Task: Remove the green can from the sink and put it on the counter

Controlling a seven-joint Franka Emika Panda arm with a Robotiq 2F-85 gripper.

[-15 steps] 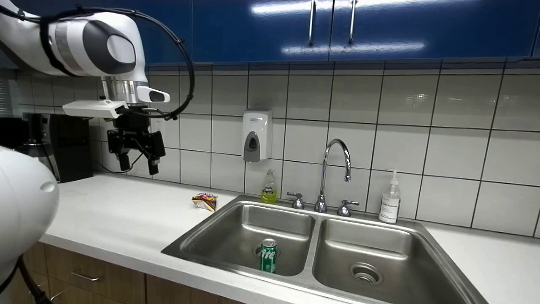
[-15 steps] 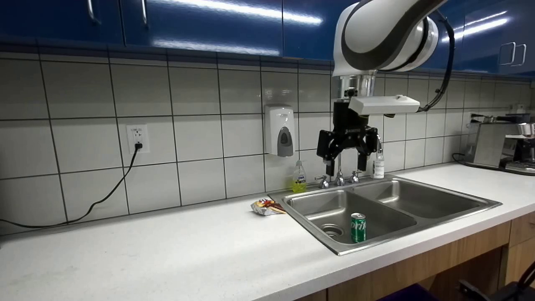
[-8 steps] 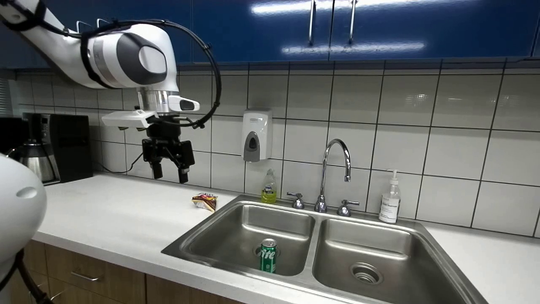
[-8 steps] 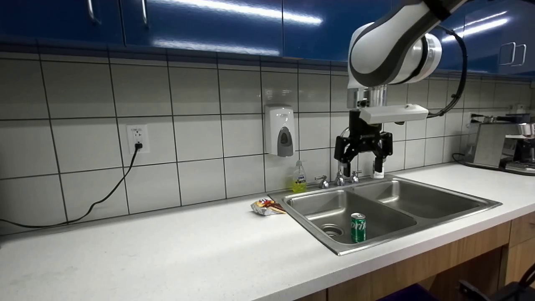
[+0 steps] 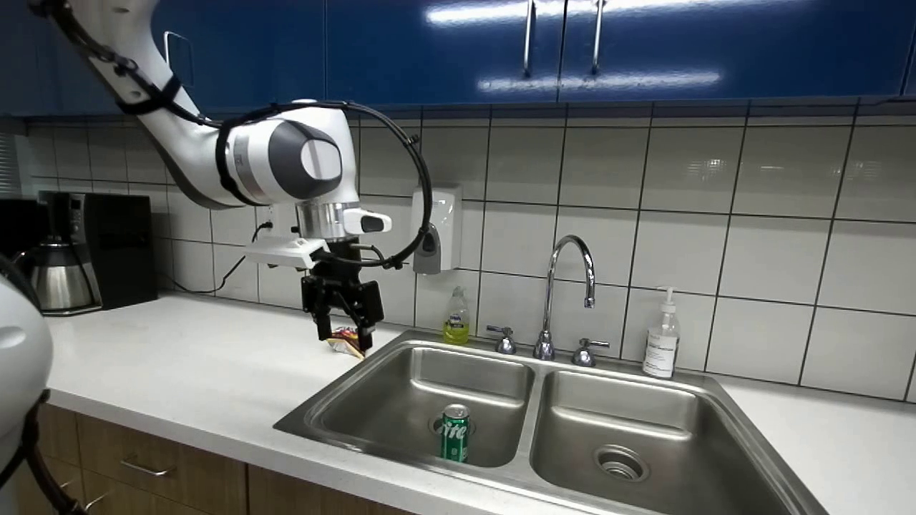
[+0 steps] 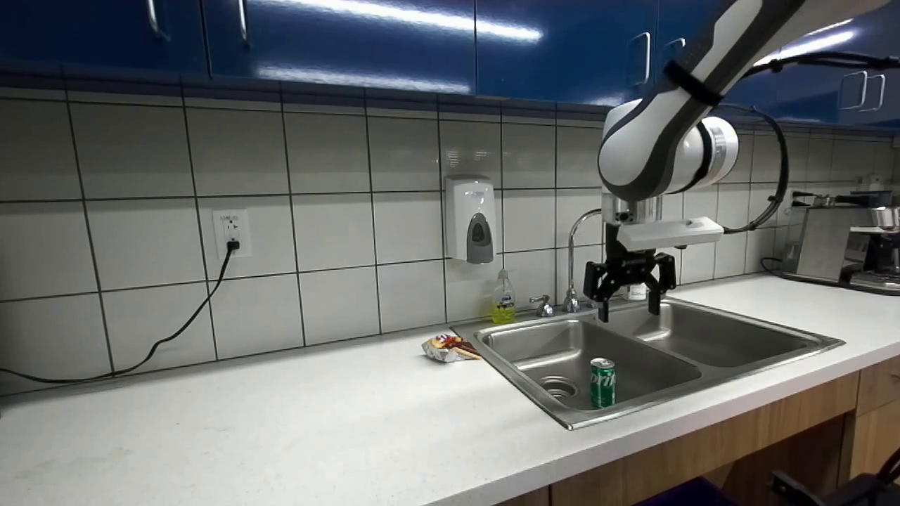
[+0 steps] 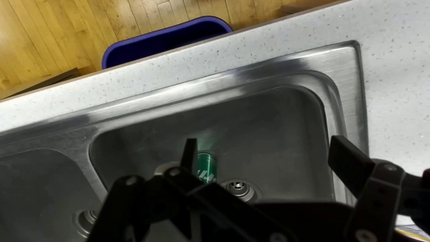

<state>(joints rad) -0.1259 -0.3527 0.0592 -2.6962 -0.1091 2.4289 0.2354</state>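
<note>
Green cylindrical can (image 5: 454, 443) is upright in the 9 o'clock bowl (image 5: 386, 408) of the stainless steel double sink (image 5: 528, 429) in an exterior view, black two-fingered pincer (image 5: 346, 337) up at the can's 10. In an exterior view, flat white counter (image 6: 281, 422) is at its 9. Wrist view: pincer's spread, holding nothing, can toward the view's 6 o'clock. Guessing it's the reach; next, line up over it and lower.
</note>
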